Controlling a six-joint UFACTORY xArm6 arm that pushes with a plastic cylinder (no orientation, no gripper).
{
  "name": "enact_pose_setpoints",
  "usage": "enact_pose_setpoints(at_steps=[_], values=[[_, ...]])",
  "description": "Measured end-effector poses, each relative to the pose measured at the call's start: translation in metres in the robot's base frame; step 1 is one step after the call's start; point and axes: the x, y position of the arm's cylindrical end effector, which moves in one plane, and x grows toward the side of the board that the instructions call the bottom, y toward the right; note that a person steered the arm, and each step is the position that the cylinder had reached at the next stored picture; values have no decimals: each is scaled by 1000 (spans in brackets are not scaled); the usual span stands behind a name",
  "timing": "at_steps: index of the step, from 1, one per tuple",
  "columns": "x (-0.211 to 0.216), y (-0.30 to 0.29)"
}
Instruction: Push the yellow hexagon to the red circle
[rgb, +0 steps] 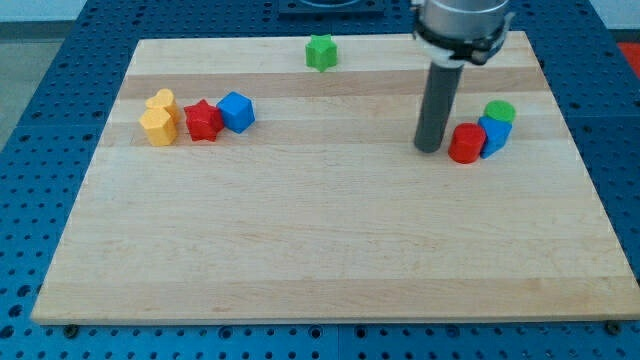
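Note:
The yellow hexagon (156, 127) lies at the view's left on the wooden board, with a second yellow block (162, 102) touching it just above. The red circle (465, 143) stands at the view's right. My tip (429, 149) rests on the board just left of the red circle, close to it or touching. The tip is far to the right of the yellow hexagon.
A red star (203, 120) and a blue block (237, 111) sit right of the yellow blocks. A blue block (494, 134) and a green circle (500, 111) crowd the red circle's right side. A green star (321, 52) lies near the board's (320, 260) top edge.

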Motion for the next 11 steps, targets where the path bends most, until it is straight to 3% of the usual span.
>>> enact_pose_setpoints(at_steps=[6,8,10,11], values=[[25,-335],[-4,-373],[-47,-366],[-49,-350]])
